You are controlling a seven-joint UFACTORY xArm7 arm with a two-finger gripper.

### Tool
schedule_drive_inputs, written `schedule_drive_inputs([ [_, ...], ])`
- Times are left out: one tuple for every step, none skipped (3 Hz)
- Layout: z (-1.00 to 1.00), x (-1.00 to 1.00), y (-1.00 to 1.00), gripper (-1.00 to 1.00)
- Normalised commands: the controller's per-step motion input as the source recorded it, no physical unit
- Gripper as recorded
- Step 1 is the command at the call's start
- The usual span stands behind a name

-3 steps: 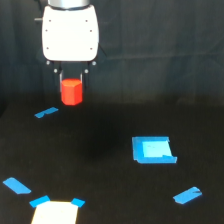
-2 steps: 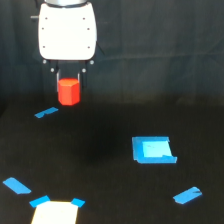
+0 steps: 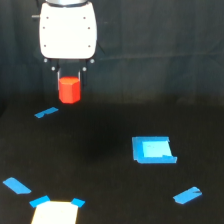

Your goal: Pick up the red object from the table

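Note:
The red object [image 3: 69, 89] is a small red-orange block hanging in the air, well above the black table [image 3: 100, 165]. My gripper [image 3: 69, 80], under the white arm housing [image 3: 67, 30] at the upper left of the exterior view, is shut on the red object, with dark fingers at its upper sides. The block's lower part shows clear below the fingers. Nothing touches it from underneath.
A blue-edged square [image 3: 152, 150] lies on the table at the exterior view's right. Blue tape strips sit at the left [image 3: 46, 113], lower left [image 3: 17, 186] and lower right [image 3: 187, 195]. A pale patch with blue corners [image 3: 55, 212] is at the bottom edge.
The gripper has risen a little with the red object still held in it, drifting slightly toward the exterior view's left. Nothing on the table moved.

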Motion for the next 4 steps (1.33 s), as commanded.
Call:
schedule_drive_inputs([
  [0.14, 0.18, 0.35, -1.00],
  [0.23, 0.17, 0.32, -1.00],
  [0.76, 0.03, 0.74, -0.91],
  [-0.11, -0.13, -0.51, -1.00],
])
